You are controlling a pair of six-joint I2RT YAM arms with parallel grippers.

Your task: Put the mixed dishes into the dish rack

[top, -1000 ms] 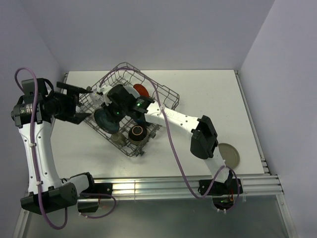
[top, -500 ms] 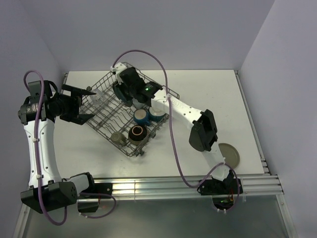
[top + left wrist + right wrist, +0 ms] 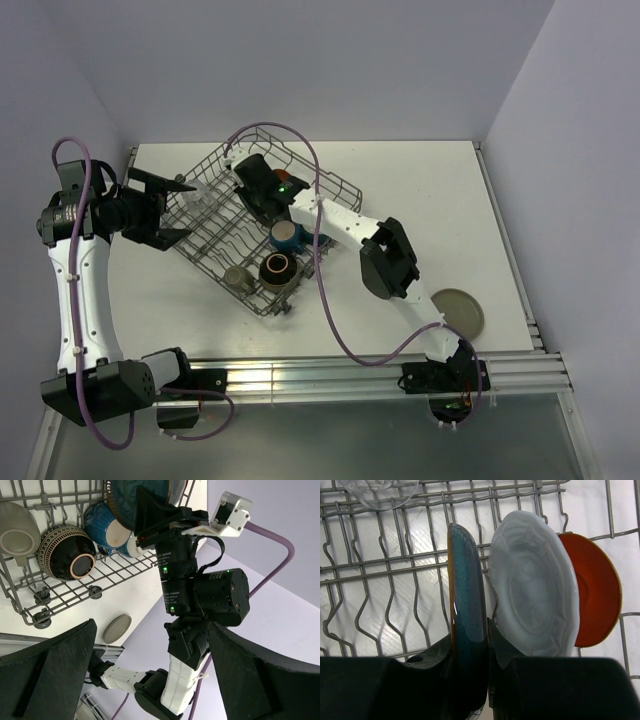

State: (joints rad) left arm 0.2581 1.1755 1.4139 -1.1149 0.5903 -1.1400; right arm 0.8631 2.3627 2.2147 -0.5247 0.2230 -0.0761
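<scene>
Top: held left gripper (image 3: 165, 210) spread and empty beside dish rack (image 3: 215, 240)'s left edge, clear of the work.
Left wrist: showed dark bowl (image 3: 65, 555) racked at the near corner.
Right wrist: pinched teal plate (image 3: 465, 605) in right gripper (image 3: 470, 665), upright to slot between tines beside pale plate (image 3: 535, 595).

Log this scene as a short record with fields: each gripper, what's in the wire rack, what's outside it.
Right gripper: shut on teal glazed plate, held upright on edge over the grey wire dish rack
Left gripper: open, empty, at the rack's left side
In rack: pale blue-white plate, red-orange plate, dark patterned bowl, blue cup, clear glass
Outside rack: round beige plate on the white table, right of the rack
</scene>
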